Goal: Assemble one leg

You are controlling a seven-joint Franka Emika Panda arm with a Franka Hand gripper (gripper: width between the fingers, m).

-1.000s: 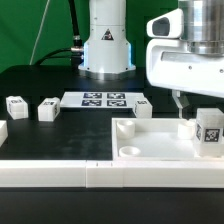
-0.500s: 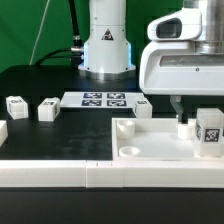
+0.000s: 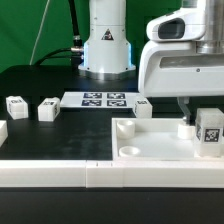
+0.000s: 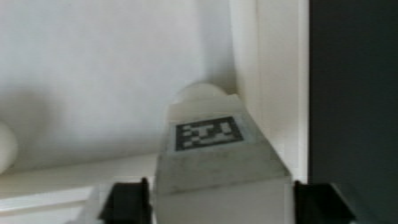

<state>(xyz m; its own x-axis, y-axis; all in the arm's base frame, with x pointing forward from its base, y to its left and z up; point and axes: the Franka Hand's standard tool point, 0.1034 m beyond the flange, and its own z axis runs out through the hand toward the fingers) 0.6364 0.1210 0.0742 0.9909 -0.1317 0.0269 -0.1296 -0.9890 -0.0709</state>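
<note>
I count four loose legs apart from the one I am working: two on the tabletop at the exterior view's left, one cut off at that left edge, and one just behind the tray's far wall. The fifth leg stands upright in the tray, tag facing the camera, in the corner at the exterior view's right. There is one tray, one marker board lying flat beyond it, and long white bars running across the front.

From the wrist view, the gripper has its jaws closing around the leg: a dark finger sits on either side of the white post, tag in plain sight.

Room is tight here. The leg sits close against the tray's raised wall, with the dark tabletop just beyond that wall. One round socket lies open in the tray's near corner at the exterior view's left, well apart from the leg. The tray floor between them is bare. The arm's white body hangs low over the tray's right part. The robot base stands behind the marker board.
</note>
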